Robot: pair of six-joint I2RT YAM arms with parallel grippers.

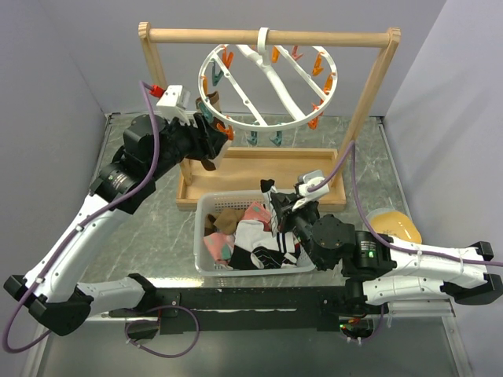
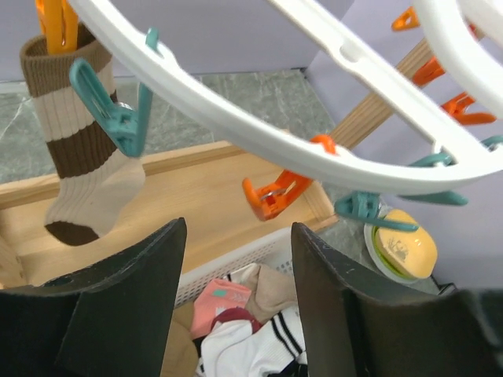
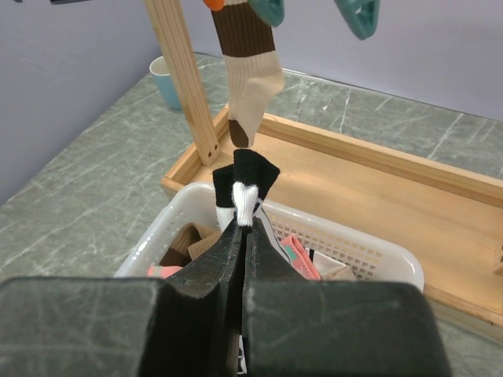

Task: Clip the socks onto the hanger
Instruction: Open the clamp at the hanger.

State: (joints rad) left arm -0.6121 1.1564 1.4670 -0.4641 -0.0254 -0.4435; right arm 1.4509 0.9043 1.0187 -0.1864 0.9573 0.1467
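One brown-striped sock (image 2: 78,149) hangs pegged at the rim of the hanger (image 2: 236,118). I see my left gripper (image 2: 232,236) spread and empty just below that rim. My right gripper (image 3: 242,228) is clamped on a black-and-white sock (image 3: 245,184) above the basket (image 1: 196,228), where the other socks (image 1: 251,239) lie.
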